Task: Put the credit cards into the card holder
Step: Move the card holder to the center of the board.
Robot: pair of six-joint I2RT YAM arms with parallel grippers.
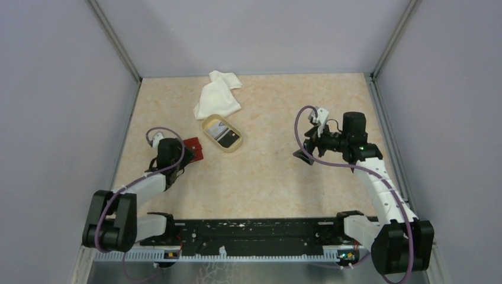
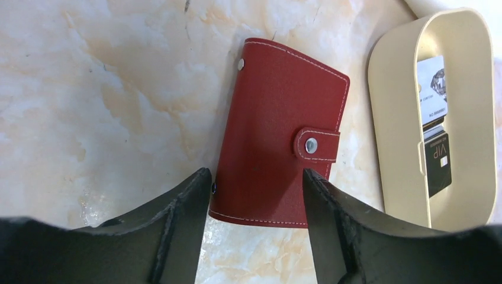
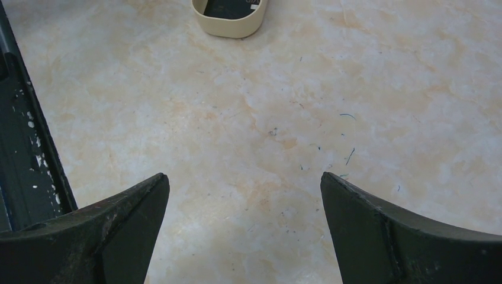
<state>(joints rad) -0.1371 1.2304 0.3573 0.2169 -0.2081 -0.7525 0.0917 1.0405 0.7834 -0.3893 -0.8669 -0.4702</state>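
While the left gripper hangs with jaws apart over the near end of the closed red card holder, the credit cards lie in the tan oval dish just right of it. Well to the right, the right gripper stands with jaws wide apart above the marbled tabletop.

Tan oval dish on marbled beige tabletop; crumpled white cloth just behind it.

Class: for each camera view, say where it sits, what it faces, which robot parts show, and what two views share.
Top external: above, behind the bases, looking down on the marbled table; left gripper, right gripper show.
Left wrist: looks down at the red leather card holder and tan oval dish; own fingers.
Right wrist: faces the table; own fingers spread.
Shared: the dish, in all three.
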